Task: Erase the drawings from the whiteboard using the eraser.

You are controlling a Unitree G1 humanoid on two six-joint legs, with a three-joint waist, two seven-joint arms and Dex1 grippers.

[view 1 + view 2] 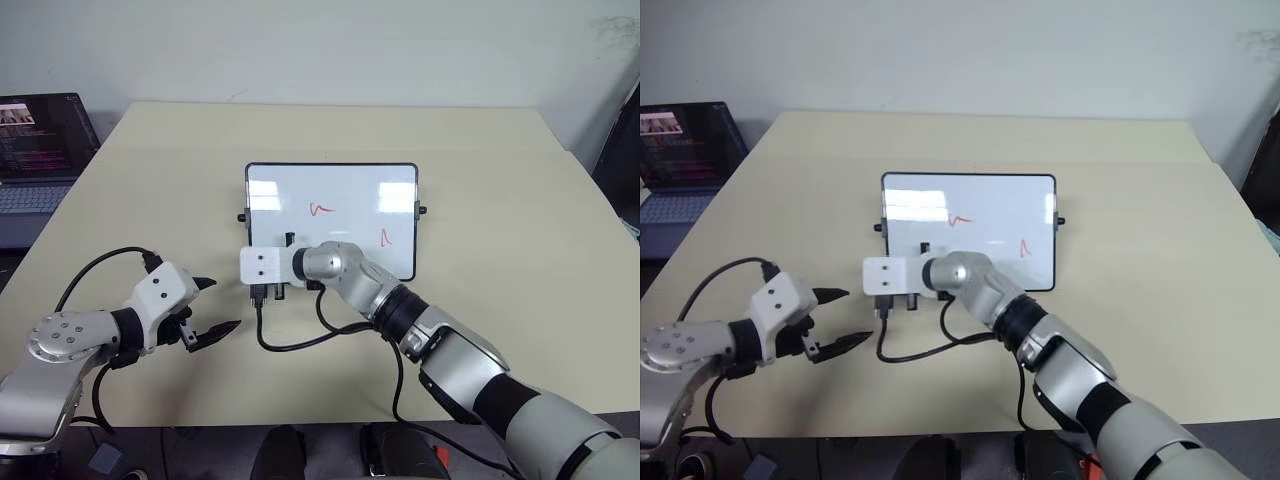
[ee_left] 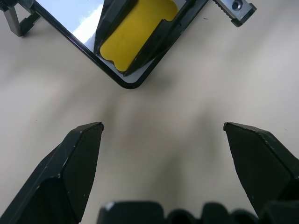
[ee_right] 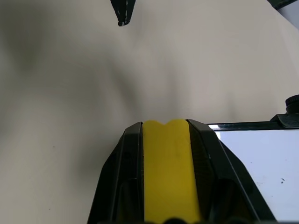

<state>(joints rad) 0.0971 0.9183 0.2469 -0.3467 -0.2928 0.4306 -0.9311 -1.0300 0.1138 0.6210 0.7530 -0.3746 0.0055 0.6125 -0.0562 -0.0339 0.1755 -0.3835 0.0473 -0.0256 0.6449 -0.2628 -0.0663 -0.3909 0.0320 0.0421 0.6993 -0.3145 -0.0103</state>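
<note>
1. We see the right gripper (image 1: 288, 262) cover the whiteboard's (image 1: 340, 185) near-left corner.
2. The eraser's (image 3: 169, 172) black base stays hidden between the fingers.
3. Only two red drawings (image 1: 321, 209) show.
4. The laptop (image 1: 40, 150) is cut off at the frame's edge.

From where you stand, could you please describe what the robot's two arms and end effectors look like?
Both arms have silver-grey metal links with black joint bands. Each wrist carries a white block, and loose black cables loop beside both arms. The left end effector has two pointed black fingers; the right end effector has black fingers too. The right arm's white block has small holes.
</note>
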